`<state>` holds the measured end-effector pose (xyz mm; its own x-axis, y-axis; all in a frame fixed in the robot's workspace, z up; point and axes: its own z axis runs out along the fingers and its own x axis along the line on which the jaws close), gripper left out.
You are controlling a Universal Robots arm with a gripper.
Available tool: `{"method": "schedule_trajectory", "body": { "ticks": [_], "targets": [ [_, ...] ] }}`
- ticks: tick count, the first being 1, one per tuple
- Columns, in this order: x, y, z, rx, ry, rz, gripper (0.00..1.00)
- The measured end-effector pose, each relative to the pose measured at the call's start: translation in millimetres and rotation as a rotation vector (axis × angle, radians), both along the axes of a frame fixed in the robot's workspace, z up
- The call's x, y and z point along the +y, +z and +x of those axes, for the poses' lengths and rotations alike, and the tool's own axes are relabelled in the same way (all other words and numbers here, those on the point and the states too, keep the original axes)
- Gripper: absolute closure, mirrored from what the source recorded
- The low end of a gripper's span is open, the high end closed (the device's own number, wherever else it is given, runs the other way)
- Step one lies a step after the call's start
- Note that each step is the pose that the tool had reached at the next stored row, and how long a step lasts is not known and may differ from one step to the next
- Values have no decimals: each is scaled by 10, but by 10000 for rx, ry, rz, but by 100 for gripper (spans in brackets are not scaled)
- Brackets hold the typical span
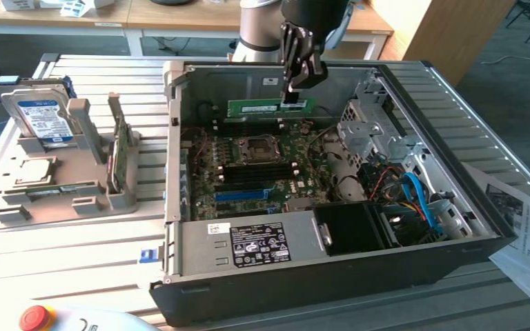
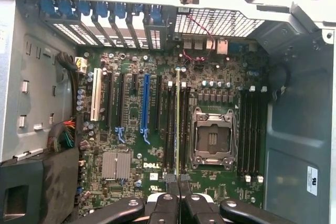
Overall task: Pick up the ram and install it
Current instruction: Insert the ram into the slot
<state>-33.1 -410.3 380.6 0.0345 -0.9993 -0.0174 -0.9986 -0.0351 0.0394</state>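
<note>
Ram [image 1: 267, 107], a thin green stick, is clamped between the fingers of the claw [image 1: 295, 98] inside the open computer case [image 1: 275, 289]. It is held on edge above the motherboard [image 1: 283, 183], near the case's far wall in the exterior view. In the wrist view it shows edge-on, running along the black memory slots [image 2: 169, 129] just beside the CPU socket [image 2: 212, 140]; whether it touches a slot cannot be told.

Long, narrow green ram [image 1: 263, 107], on its long edge and level, pinched near one end by the gripper [image 1: 295, 101], hanging over the black memory slots [image 1: 256, 127].
</note>
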Motion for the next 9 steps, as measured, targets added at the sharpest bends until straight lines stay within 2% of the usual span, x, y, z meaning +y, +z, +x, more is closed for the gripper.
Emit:
{"method": "schedule_trajectory", "body": {
  "ticks": [9],
  "targets": [
    [7, -68, -5, -2, -25, -1, 89]
  ]
}}
